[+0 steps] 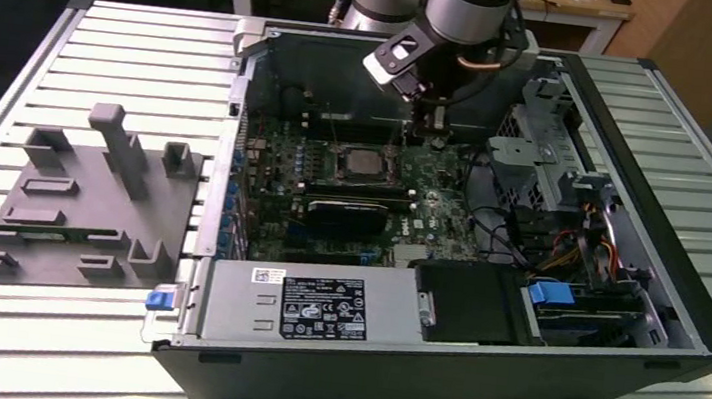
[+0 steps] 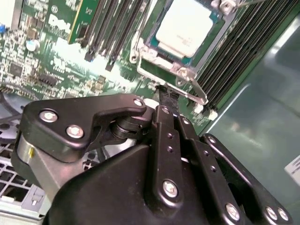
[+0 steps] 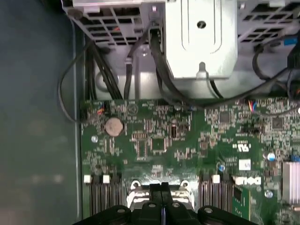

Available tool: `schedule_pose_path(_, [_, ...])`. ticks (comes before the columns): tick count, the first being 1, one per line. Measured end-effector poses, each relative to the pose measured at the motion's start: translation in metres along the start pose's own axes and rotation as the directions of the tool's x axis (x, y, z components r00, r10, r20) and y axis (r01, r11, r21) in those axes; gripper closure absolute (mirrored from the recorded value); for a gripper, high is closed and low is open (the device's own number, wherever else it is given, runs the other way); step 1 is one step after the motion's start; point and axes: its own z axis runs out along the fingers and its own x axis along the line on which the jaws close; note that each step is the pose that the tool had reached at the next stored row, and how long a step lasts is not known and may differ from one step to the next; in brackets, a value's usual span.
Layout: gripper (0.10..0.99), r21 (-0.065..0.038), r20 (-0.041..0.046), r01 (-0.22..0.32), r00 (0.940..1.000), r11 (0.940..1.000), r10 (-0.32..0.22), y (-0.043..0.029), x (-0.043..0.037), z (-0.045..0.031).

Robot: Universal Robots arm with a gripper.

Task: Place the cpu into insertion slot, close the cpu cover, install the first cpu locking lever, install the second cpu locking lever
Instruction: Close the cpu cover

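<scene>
The cpu [image 2: 185,26], a flat square chip with a dull silver top, lies in the insertion slot on the motherboard, also seen in the exterior view [image 1: 363,163]. The silver cpu cover [image 2: 180,71] frames the chip and seems to lie down over its edges, hiding the slot's pin field. A thin silver locking lever [image 2: 190,93] runs along the socket's near side. My black gripper [image 2: 165,96] is shut with nothing between its fingers [image 3: 161,191], and its tips are right at this lever, beside the socket. The exterior view shows the gripper [image 1: 424,117] just to the right of the socket.
Long black memory slots [image 2: 108,28] flank the socket on both sides. The case wall [image 2: 262,122] is close by. A metal drive cage [image 3: 201,37] with black cables [image 3: 159,70] stands beyond the board. A grey fixture [image 1: 87,199] lies on the slatted table beside the case.
</scene>
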Motion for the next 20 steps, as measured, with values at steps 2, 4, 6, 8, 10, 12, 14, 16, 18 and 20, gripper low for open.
schedule_pose_path(2, [0.980,0.000,-0.0001,0.000,1.0000,1.0000,0.000,-0.0053,-0.0002,0.0003])
schedule_pose_path(4, [0.980,0.000,0.0000,0.000,1.0000,1.0000,0.000,-0.0089,-0.0004,0.0004])
schedule_pose_path(6, [0.980,0.000,0.0000,0.000,1.0000,1.0000,0.000,-0.0110,-0.0005,0.0005])
schedule_pose_path(8, [0.980,-0.001,0.0000,0.000,1.0000,1.0000,0.000,-0.0122,-0.0005,0.0006])
schedule_pose_path(10, [0.980,-0.002,-0.0001,0.000,1.0000,1.0000,0.000,-0.0148,-0.0005,0.0009])
schedule_pose_path(12, [0.980,-0.004,-0.0006,0.000,1.0000,1.0000,0.000,-0.0193,-0.0008,0.0016])
schedule_pose_path(14, [0.980,-0.008,-0.0010,0.001,1.0000,1.0000,-0.001,-0.0248,-0.0011,0.0028])
schedule_pose_path(16, [0.980,-0.012,-0.0013,0.001,1.0000,0.9999,-0.001,-0.0298,-0.0015,0.0045])
schedule_pose_path(18, [0.980,-0.017,-0.0014,0.001,1.0000,0.9999,-0.001,-0.0341,-0.0023,0.0064])
schedule_pose_path(20, [0.980,-0.022,-0.0016,0.001,1.0000,0.9998,-0.001,-0.0384,-0.0033,0.0082])
